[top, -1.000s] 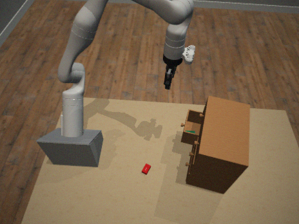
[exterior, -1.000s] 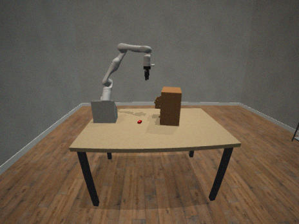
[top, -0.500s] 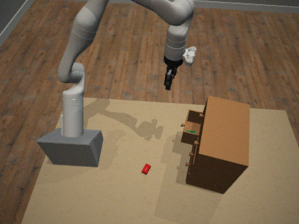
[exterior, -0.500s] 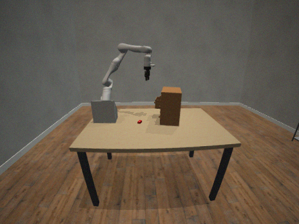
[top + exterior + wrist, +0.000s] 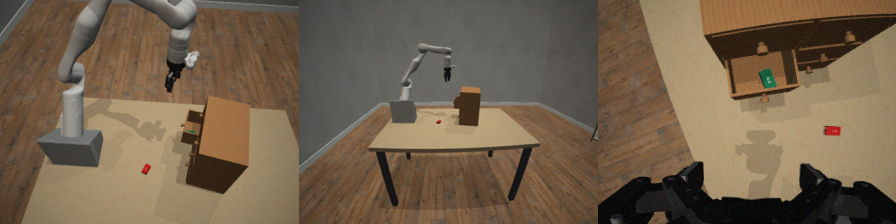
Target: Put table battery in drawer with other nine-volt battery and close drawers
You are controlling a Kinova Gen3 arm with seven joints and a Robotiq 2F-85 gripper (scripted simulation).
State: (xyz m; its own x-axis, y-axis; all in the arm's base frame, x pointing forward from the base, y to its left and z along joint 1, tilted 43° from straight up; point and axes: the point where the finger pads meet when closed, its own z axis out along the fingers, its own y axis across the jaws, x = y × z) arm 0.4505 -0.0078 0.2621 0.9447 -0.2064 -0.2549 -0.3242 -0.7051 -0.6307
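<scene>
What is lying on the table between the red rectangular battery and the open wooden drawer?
No object lies between the red rectangular battery and the open wooden drawer; the top and wrist views show only shadows.

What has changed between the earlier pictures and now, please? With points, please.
The gripper (image 5: 169, 87) (image 5: 447, 80) (image 5: 751, 173) has shifted slightly towards the chest (image 5: 225, 129) (image 5: 470, 107) (image 5: 798, 12). Nothing was taken hold of or let go. The red battery (image 5: 146, 168) (image 5: 438, 121) (image 5: 832, 131), chest and pulled-out drawer (image 5: 189, 138) (image 5: 457, 102) (image 5: 748, 94) stayed as they were.
</scene>
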